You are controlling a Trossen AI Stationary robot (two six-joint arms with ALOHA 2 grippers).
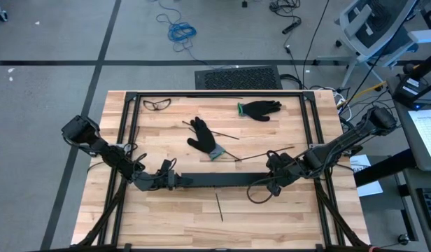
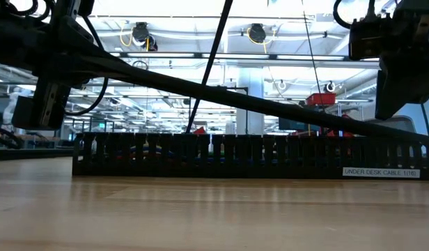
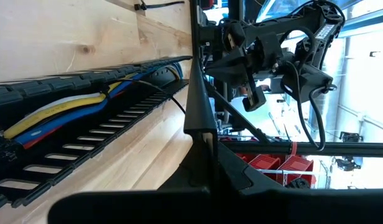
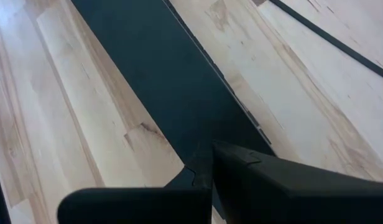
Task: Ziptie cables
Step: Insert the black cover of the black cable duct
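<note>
Multicoloured cables [image 3: 73, 107] lie inside black slotted tray [image 1: 214, 180] mid-counter [image 1: 166, 217], bound with a black tie. Left gripper [image 1: 175, 180] at tray's left end, right gripper [image 1: 271, 180] at right end; fingers of both pressed together, holding tray's long black cover. Risk: closed fingers nudging tray, spilling wires; loose black sticks [image 1: 220, 207] within reach.

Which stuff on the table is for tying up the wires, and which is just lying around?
For the job:
- cables
- black slotted tray holding them
- left claw, shut
- right claw, shut

Just lying about:
- two black gloves
- safety glasses
</note>
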